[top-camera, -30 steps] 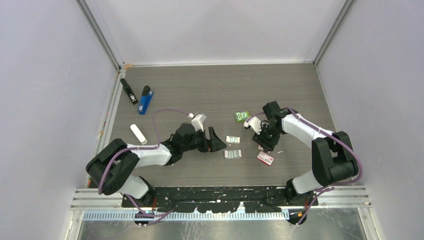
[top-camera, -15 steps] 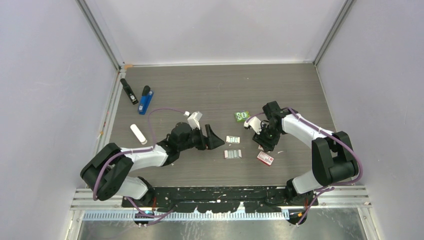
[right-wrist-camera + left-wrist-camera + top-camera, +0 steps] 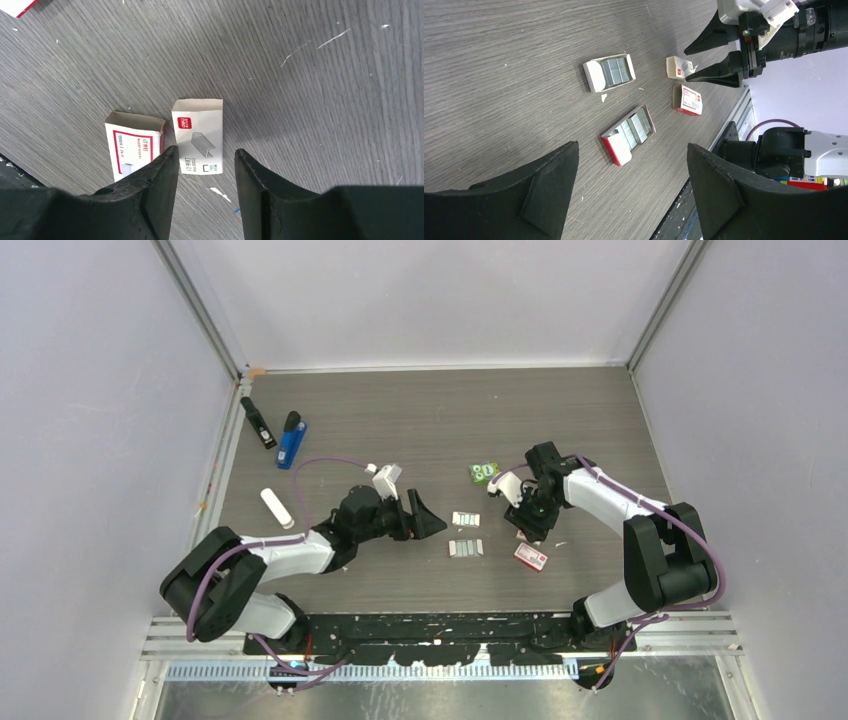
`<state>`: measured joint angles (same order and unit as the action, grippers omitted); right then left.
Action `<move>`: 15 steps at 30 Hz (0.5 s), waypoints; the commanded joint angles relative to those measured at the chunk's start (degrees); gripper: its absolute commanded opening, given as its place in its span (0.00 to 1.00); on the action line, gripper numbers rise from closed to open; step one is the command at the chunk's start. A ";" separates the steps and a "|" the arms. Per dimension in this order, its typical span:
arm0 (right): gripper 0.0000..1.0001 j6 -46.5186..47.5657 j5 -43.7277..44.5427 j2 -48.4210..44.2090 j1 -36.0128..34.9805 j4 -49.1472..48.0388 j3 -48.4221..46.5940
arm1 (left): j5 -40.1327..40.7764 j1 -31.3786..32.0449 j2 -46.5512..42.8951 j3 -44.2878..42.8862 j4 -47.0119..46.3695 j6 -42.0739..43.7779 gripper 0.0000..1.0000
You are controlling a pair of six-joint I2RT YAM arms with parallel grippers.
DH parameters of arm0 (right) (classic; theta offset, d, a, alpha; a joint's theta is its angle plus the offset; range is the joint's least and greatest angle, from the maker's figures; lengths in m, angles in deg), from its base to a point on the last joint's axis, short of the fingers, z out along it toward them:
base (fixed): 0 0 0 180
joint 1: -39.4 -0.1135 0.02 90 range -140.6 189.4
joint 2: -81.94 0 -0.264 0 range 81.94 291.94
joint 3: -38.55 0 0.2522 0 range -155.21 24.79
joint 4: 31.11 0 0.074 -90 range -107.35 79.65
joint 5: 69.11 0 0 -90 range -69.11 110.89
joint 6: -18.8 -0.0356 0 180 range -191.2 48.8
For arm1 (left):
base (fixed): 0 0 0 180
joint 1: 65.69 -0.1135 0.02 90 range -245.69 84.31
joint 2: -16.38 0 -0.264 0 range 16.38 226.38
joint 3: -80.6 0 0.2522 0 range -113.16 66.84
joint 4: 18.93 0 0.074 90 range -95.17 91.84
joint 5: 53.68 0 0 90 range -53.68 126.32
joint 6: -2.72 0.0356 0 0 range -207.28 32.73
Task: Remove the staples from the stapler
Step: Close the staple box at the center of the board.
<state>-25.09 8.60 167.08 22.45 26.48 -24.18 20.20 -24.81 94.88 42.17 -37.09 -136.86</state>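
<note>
A blue stapler (image 3: 291, 440) and a black stapler (image 3: 258, 423) lie at the far left, away from both arms. Silvery staples (image 3: 616, 70) fill one opened box, and more staples (image 3: 637, 127) fill a second opened box (image 3: 465, 548). My left gripper (image 3: 432, 517) (image 3: 631, 146) hovers open just left of these boxes, with nothing between its fingers. My right gripper (image 3: 523, 528) (image 3: 205, 155) is open over a small white staple box (image 3: 197, 135) that lies on the table just beyond its fingertips, untouched.
A red-and-white staple box (image 3: 134, 145) (image 3: 531, 557) lies beside the white one. A green packet (image 3: 484, 472) sits behind the right gripper. A white cylinder (image 3: 277, 507) lies behind the left arm. Walls enclose the table on three sides.
The left arm's wrist has shifted slightly left and back, its gripper still open. The right arm has stayed where it was.
</note>
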 commanded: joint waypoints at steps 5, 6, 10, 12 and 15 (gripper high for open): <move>0.49 1.55 -1.80 -1.23 -0.39 -1.49 -1.94 | -1.14 -0.72 5.44 -2.67 -6.62 -1.82 0.77; 0.48 1.45 -1.71 -1.13 -0.44 -1.55 -2.00 | -1.25 -0.76 6.33 -2.95 -7.13 -2.10 0.77; 0.48 1.34 -2.06 -0.64 -0.44 -1.41 -2.03 | -2.31 -0.91 9.45 -3.94 -9.35 -3.16 0.75; 0.48 1.35 -2.41 -0.59 -0.43 -1.30 -1.96 | -2.66 -0.98 10.50 -4.09 -10.31 -3.53 0.74; 0.49 1.57 -3.20 -0.02 -0.45 -0.80 -2.01 | -2.93 -0.98 11.87 -4.31 -11.24 -3.92 0.74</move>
<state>-25.36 8.47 167.08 22.45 25.41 -24.40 18.60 -25.38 105.43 39.66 -42.94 -139.87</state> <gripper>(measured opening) 0.480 0.743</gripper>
